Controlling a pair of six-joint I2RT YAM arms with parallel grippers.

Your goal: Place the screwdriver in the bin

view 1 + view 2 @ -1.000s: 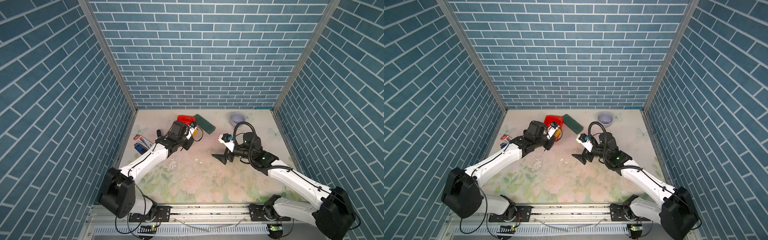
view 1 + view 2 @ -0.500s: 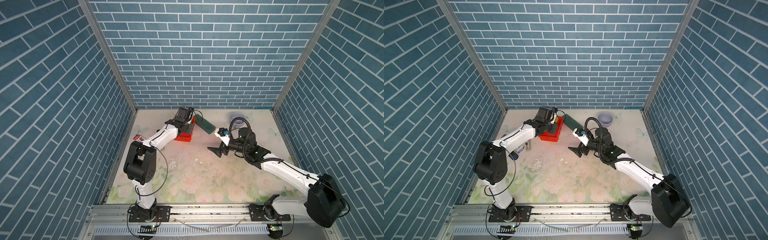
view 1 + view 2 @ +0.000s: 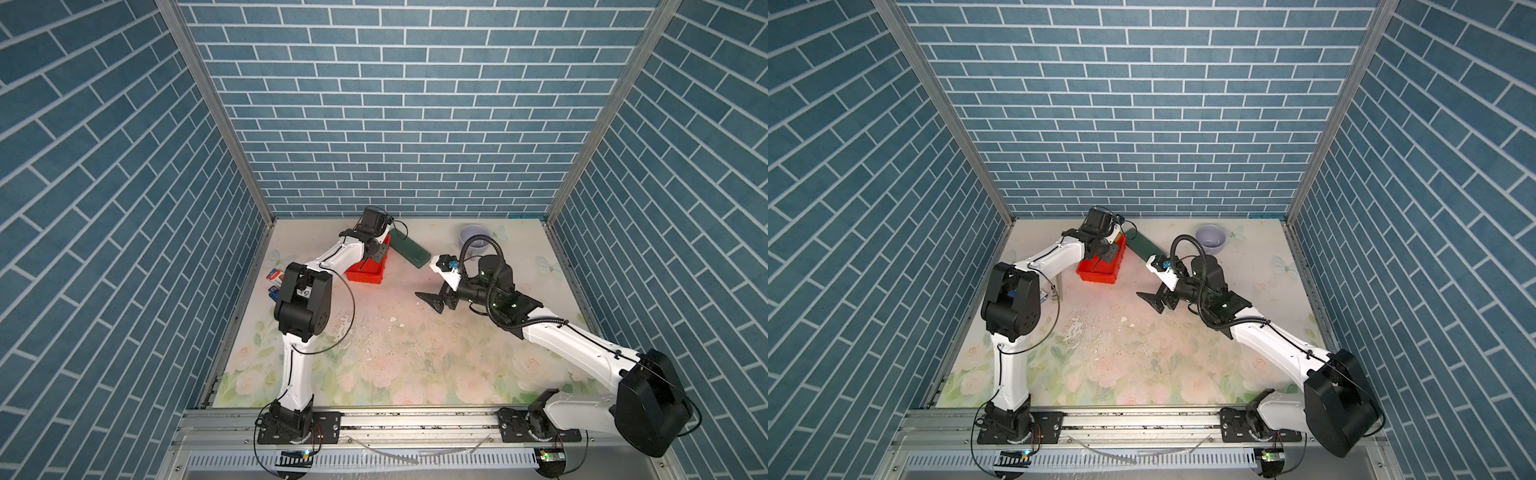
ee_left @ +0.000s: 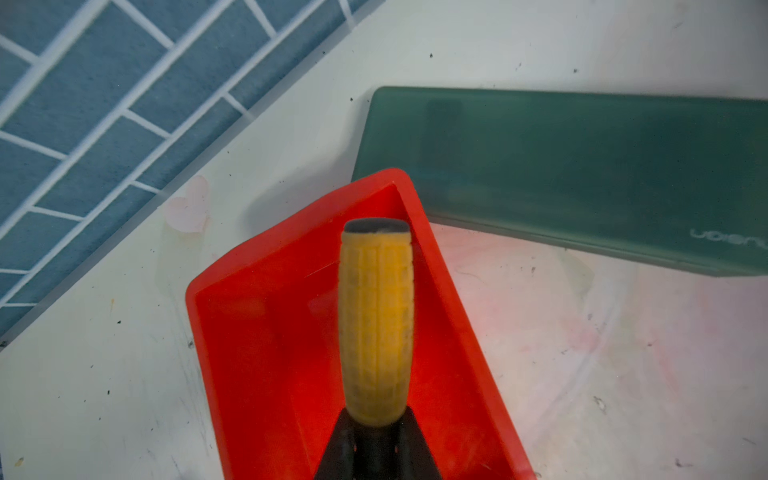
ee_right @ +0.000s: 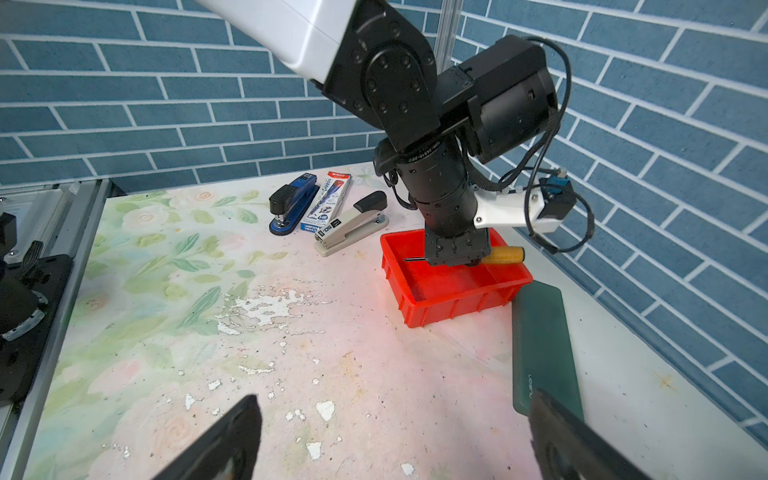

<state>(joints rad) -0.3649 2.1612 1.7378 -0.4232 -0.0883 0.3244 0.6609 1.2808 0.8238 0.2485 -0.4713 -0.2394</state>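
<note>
The screwdriver (image 4: 376, 324) is clamped in the left tool (image 4: 376, 440), whose jaws are closed tight on the black collar just below the yellow handle. In the right wrist view the screwdriver (image 5: 505, 254) lies level: the handle sticks out on one side of the left tool (image 5: 455, 257) and the thin dark shaft on the other. It hangs over the inside of the bin (image 5: 453, 299), about at rim height. It does not touch the floor of the bin (image 4: 257, 353).

The bin stands on the surface (image 5: 291, 353) near the back wall, at the left in both top views (image 3: 365, 274) (image 3: 1096, 276). A dark green case (image 4: 561, 174) lies flat just beside the bin's far corner and runs off at an angle towards the middle of the surface.

On the other side of the bin lie a grey stapler (image 5: 351, 224), a blue stapler (image 5: 289, 203) and a small box (image 5: 326, 201) between them, close to the side wall.

The right tool (image 5: 395, 399) hovers low over the middle of the surface, well apart from the bin, with its jaws spread wide and nothing between them. It points towards the bin in both top views (image 3: 434, 300) (image 3: 1154, 301). A pale bowl (image 3: 1210, 239) stands by the back wall behind the right arm.
</note>
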